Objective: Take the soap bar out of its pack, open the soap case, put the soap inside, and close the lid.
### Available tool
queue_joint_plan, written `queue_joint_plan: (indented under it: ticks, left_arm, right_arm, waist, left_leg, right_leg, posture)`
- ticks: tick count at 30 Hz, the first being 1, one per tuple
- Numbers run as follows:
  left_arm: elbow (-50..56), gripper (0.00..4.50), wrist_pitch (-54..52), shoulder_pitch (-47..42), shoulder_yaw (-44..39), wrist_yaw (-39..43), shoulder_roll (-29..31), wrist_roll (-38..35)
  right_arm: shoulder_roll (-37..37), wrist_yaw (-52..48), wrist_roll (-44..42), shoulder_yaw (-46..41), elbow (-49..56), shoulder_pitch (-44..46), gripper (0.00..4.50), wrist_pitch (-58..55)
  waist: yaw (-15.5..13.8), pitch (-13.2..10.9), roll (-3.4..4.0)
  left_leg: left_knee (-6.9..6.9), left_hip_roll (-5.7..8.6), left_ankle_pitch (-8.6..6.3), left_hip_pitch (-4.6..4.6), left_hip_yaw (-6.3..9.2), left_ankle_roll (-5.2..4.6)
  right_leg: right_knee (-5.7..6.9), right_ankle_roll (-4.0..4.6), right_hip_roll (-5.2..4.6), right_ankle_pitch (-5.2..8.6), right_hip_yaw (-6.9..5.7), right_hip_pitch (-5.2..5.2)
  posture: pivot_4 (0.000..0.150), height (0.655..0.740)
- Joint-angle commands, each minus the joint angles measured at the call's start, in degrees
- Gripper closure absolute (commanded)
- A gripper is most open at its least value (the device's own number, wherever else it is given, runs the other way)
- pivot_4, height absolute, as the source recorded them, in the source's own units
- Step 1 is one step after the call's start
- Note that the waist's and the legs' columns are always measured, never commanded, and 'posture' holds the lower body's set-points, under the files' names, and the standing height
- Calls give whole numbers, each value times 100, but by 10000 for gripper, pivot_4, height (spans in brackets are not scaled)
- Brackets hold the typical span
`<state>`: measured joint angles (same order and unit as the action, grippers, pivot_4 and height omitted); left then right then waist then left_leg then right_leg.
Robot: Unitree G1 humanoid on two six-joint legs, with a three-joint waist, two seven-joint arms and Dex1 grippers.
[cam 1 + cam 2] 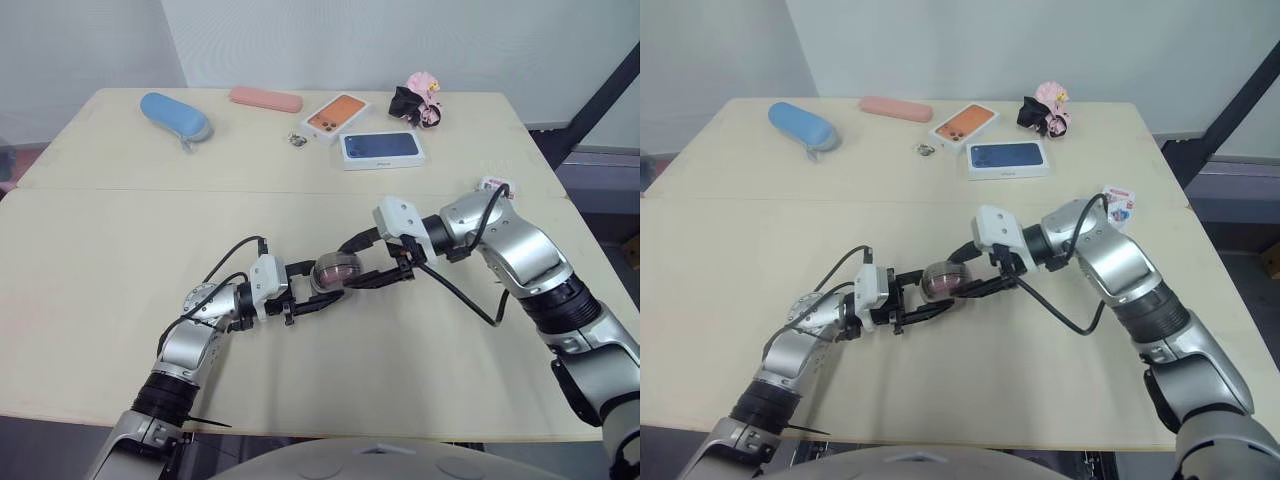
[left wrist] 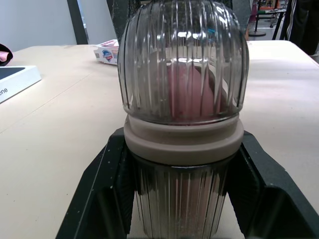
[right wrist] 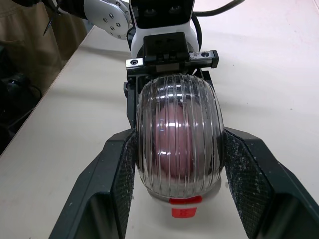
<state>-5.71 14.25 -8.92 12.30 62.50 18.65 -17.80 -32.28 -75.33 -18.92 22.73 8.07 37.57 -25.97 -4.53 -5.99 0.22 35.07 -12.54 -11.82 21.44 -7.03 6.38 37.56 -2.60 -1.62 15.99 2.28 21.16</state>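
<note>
The soap case (image 1: 335, 272) is a ribbed clear dome on a beige ring and ribbed base, standing at the table's middle with the pink soap (image 2: 187, 89) showing through its closed lid. My left gripper (image 1: 320, 290) reaches in from the left, shut on the case's base, its fingers (image 2: 107, 189) pressed against both sides. From the right, my right gripper (image 1: 353, 273) is shut on the domed lid (image 3: 179, 144), with its pads (image 3: 124, 184) against the ribs. The red and white soap pack (image 1: 495, 186) lies near the table's right edge.
Along the far side lie a blue oval case (image 1: 175, 115), a pink flat case (image 1: 265, 98), an orange phone box (image 1: 336, 116), a blue phone box (image 1: 381, 148), a small metal ring (image 1: 296, 139) and a pink and black toy (image 1: 418, 100). A black cable (image 1: 465, 295) loops under my right arm.
</note>
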Motion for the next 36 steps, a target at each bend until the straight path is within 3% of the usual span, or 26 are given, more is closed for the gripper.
queue_joint_plan:
  ticks: [1, 36]
  left_arm:
    - [116, 25704, 5, 53, -39, -55, 78, 48]
    - [45, 25704, 29, 20, -16, -110, 69, 79]
  right_arm:
    - [-4, -37, 158, 88, -48, 53, 18080, 95]
    - [185, -383, 662, 407, -391, 477, 18080, 459]
  waist:
    - [0, 0, 0]
    - [8, 0, 0]
  left_leg:
    - [0, 0, 0, 0, 0, 0]
    - [0, 0, 1, -1, 0, -1]
  right_leg:
    - [0, 0, 0, 0, 0, 0]
    - [3, 0, -2, 0, 0, -7]
  posture:
    - [1500, 7400]
    - [1500, 7400]
